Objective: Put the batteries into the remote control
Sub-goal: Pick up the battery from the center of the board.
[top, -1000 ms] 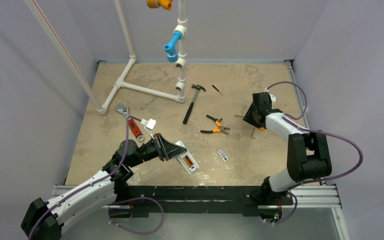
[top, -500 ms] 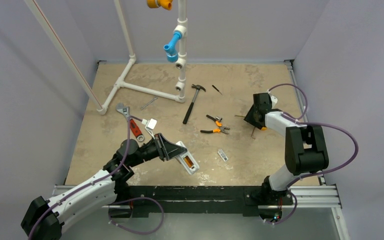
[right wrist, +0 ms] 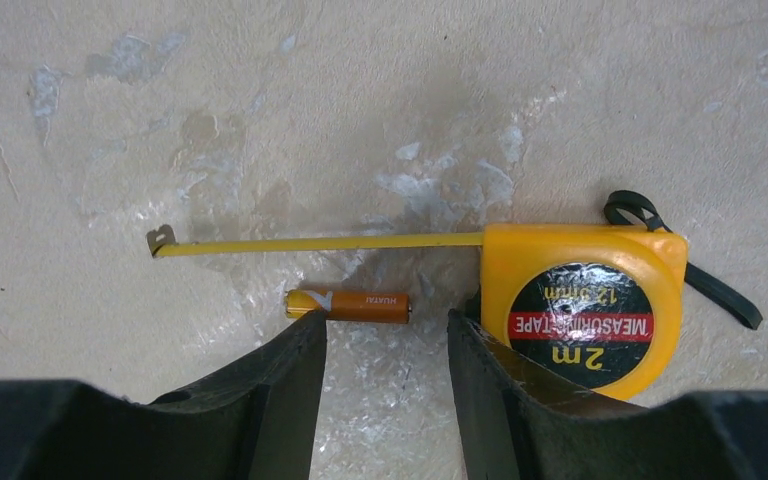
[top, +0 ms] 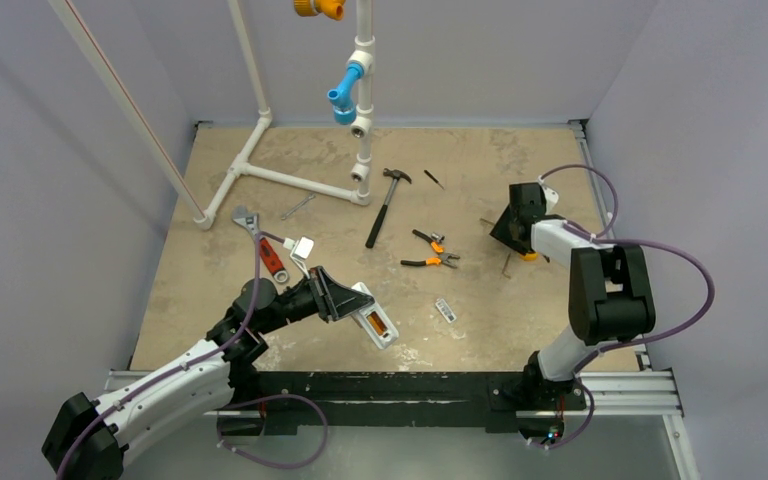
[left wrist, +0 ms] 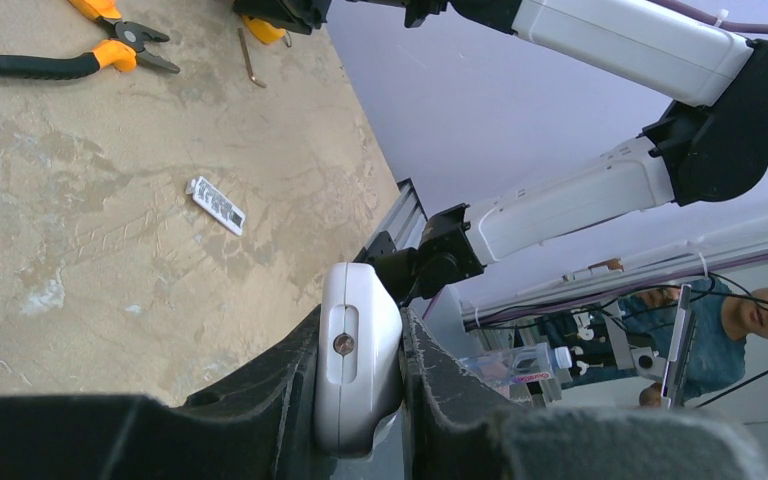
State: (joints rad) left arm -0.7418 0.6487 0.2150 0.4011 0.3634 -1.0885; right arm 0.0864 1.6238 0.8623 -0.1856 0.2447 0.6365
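Observation:
My left gripper (top: 343, 297) is shut on the white remote control (top: 373, 318) and holds it well above the table, recess up. An orange battery (top: 372, 324) sits in the recess. In the left wrist view the remote's end (left wrist: 358, 360) is clamped between the jaws of that gripper (left wrist: 358, 335). My right gripper (top: 513, 226) is at the far right, pointing down at the table. In the right wrist view it (right wrist: 387, 335) is open and empty. A loose orange battery (right wrist: 348, 304) lies flat just beyond its fingertips, touching the left one.
A yellow tape measure (right wrist: 582, 305) with its tape pulled out lies against the right finger. Orange-handled pliers (top: 432, 261), a hammer (top: 387, 205), a wrench (top: 260, 245), a small silvery piece (top: 445, 310) and a white pipe frame (top: 290, 180) are on the table.
My right arm has shifted slightly, its gripper moving a little farther back and right. The left arm and the remote have not moved.

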